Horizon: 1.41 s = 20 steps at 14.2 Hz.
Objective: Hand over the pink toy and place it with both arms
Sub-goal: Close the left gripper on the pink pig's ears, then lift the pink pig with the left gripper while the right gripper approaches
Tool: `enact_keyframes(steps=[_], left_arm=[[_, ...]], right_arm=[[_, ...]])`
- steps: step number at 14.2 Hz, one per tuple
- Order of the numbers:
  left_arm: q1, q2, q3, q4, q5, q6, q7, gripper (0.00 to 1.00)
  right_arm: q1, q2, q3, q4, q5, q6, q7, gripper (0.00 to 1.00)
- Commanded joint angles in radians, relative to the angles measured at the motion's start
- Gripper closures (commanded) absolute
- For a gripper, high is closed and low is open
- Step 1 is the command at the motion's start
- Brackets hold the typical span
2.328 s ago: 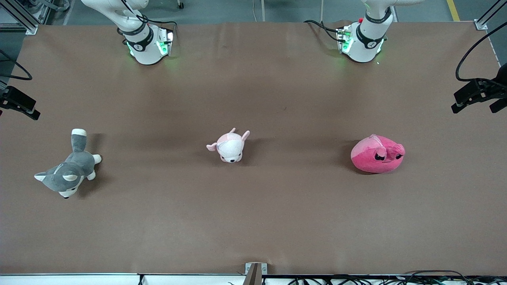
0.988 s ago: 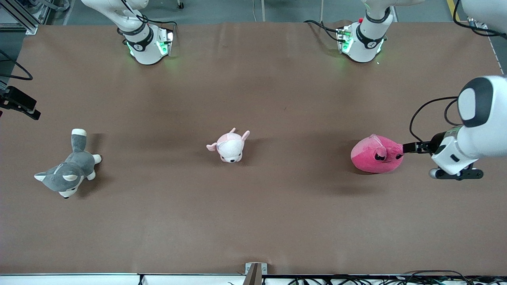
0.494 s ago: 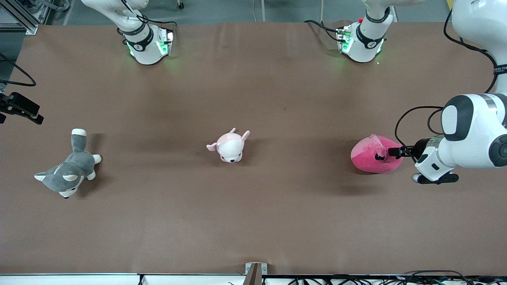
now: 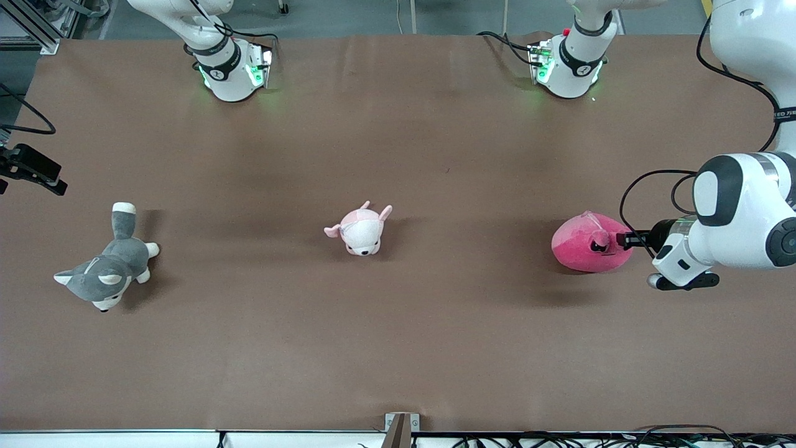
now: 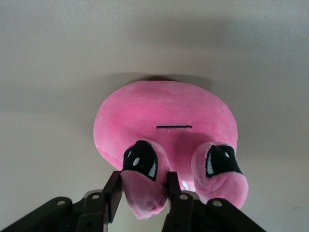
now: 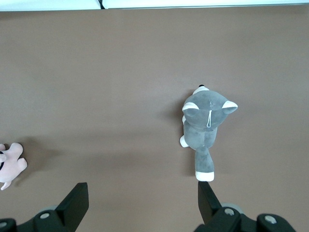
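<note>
The pink toy (image 4: 581, 249) lies on the brown table toward the left arm's end. It is a hot-pink blob with two eye bumps and a thin straight mouth (image 5: 164, 111). My left gripper (image 4: 624, 239) reaches in low from that end of the table and is shut on one eye bump. In the left wrist view both fingers of the left gripper (image 5: 143, 187) press the sides of that bump. My right gripper (image 4: 37, 171) waits at the right arm's end of the table. In its own view the right gripper (image 6: 141, 197) stands open, high over the table, holding nothing.
A small pale-pink-and-white plush (image 4: 360, 230) sits mid-table and peeks into the right wrist view (image 6: 9, 164). A grey-and-white husky plush (image 4: 106, 270) lies toward the right arm's end, under the right gripper's view (image 6: 205, 125). Both arm bases stand along the table's edge farthest from the camera.
The left arm swung in from its end of the table, brought its gripper up to the pink toy and closed its fingers on an eye bump. The right gripper barely shifted.
</note>
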<state>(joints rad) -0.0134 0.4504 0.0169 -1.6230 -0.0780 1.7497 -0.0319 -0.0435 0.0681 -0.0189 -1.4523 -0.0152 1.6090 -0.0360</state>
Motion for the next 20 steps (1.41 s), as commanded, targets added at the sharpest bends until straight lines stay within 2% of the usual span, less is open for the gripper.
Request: enact_keyframes(steps=[1, 5, 7, 10, 12, 13, 16, 18, 20], left_arm=[[-0.016, 0.008, 0.003, 0.017, -0.011, -0.002, -0.013, 1.00], [-0.020, -0.019, -0.008, 0.066, -0.014, -0.016, -0.084, 1.00], [-0.017, -0.074, -0.047, 0.072, -0.023, -0.041, -0.123, 1.00], [-0.017, -0.127, -0.100, 0.174, -0.179, -0.114, -0.218, 1.00], [-0.017, -0.142, -0.178, 0.228, -0.265, -0.124, -0.366, 1.00], [-0.020, -0.147, -0.237, 0.248, -0.291, -0.122, -0.455, 1.00], [-0.023, -0.144, -0.424, 0.345, -0.299, -0.092, -0.670, 1.00], [-0.031, -0.147, -0.558, 0.350, -0.299, 0.028, -0.802, 1.00], [-0.063, -0.141, -0.656, 0.348, -0.298, 0.185, -0.850, 1.00]], right_arm=[[0.005, 0.013, 0.001, -0.003, 0.011, -0.003, -0.009, 0.00], [0.034, 0.041, 0.004, -0.005, 0.011, -0.012, -0.007, 0.00], [0.065, 0.039, 0.004, -0.005, 0.011, -0.036, 0.004, 0.00], [0.071, 0.039, 0.005, 0.001, 0.062, -0.047, 0.001, 0.01], [0.071, 0.038, 0.005, 0.001, 0.115, -0.050, 0.002, 0.21], [0.073, 0.039, 0.005, 0.000, 0.129, -0.050, 0.002, 0.28], [0.073, 0.039, 0.005, -0.003, 0.213, -0.081, 0.005, 0.31], [0.076, 0.042, 0.005, -0.006, 0.244, -0.095, 0.013, 0.31], [0.100, 0.044, 0.005, -0.006, 0.245, -0.092, 0.014, 0.31]])
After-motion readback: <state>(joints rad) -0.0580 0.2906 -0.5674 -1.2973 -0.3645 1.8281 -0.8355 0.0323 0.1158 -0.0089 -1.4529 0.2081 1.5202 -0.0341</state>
